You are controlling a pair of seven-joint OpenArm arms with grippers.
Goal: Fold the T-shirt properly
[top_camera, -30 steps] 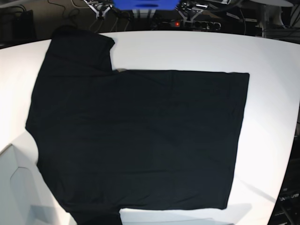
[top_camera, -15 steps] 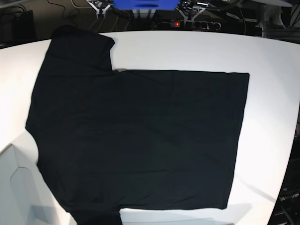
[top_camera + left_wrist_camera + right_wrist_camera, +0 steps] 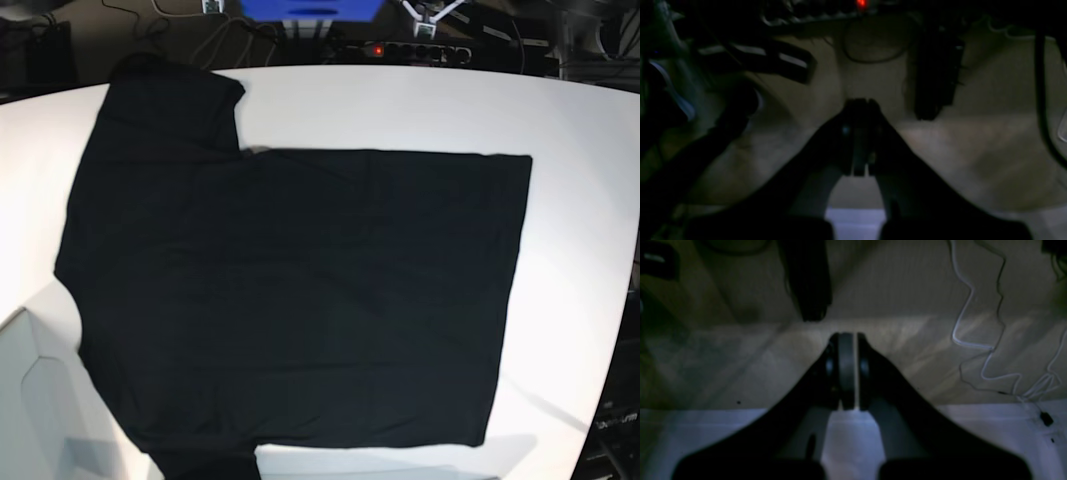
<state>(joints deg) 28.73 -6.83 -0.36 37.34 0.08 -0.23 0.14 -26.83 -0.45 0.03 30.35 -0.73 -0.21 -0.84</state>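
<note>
The T-shirt (image 3: 300, 290) lies spread flat on the white table (image 3: 400, 100), black side up, with one sleeve at the far left and the hem toward the right. No print or tag shows. Both grippers hang behind the table's far edge, away from the cloth. My left gripper (image 3: 861, 103) is shut with nothing in it, over the dim floor. My right gripper (image 3: 848, 338) is shut and empty as well, just past the table edge (image 3: 973, 426). In the base view only slivers of the two arms show at the top edge.
A power strip with a red light (image 3: 400, 48) and cables lie behind the table. White cords (image 3: 973, 306) trail over the floor. A white box-like shape (image 3: 30, 400) stands at the near left corner. Dark equipment sits at the right edge (image 3: 620, 430).
Both grippers have drawn back toward the top of the base view and are nearly out of frame. The T-shirt has not moved.
</note>
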